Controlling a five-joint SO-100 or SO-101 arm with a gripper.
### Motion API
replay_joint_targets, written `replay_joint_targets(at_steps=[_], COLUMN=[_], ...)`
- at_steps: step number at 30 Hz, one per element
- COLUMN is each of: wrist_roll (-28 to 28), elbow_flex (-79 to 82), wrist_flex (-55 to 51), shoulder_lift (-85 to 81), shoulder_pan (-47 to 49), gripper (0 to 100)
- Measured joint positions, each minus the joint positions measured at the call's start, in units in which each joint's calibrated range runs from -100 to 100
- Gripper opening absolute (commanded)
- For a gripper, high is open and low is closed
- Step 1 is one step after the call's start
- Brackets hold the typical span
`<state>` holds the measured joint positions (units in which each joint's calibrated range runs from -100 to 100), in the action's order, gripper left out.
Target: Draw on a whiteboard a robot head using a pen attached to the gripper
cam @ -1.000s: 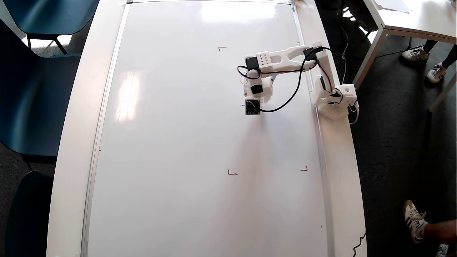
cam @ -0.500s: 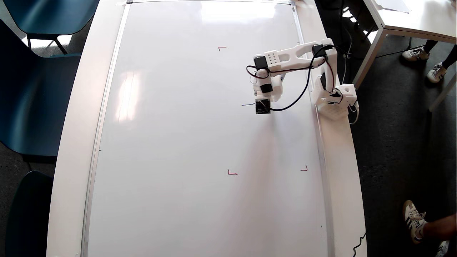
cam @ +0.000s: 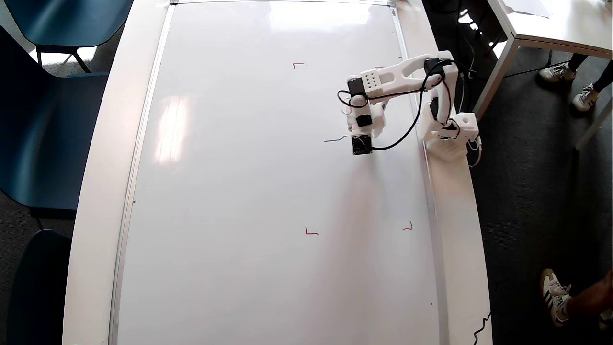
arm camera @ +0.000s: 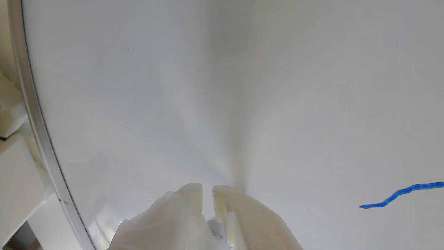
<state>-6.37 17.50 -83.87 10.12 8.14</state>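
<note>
Overhead view first: the whiteboard (cam: 268,182) fills the table, red corner marks (cam: 312,232) set out on it, and the small white arm (cam: 407,72) reaches in from its base at the right-hand frame. The gripper (cam: 361,139) hangs over the upper right part of the board, and just to its left lies a short blue stroke (cam: 335,139), the only ink of the robot head so far. The pen itself cannot be made out under the wrist from up here. Over to the wrist view: two white plastic fingers (arm camera: 187,208) stand nearly together with only a thin slot between them; whether they clamp the pen cannot be told, as nothing of it shows clearly. The blue stroke (arm camera: 399,196) wavers at the far right, its end well apart from the fingertips. Judging by this, the drawing has barely begun, one edge of the outline just started. The next move calls for steady tip contact and a clean line toward the first rounded corner.
</note>
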Motion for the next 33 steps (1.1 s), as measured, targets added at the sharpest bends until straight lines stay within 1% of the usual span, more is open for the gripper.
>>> replay_joint_targets(at_steps=[5,11,33], wrist_roll=[1.7,2.1,8.8], elbow_flex=[3.3,9.0,7.2], wrist_flex=[0.3,1.9,3.7], shoulder_lift=[-2.3,-6.0,-6.3], shoulder_pan=[-1.4,-3.8,-18.2], gripper=[1,1,1])
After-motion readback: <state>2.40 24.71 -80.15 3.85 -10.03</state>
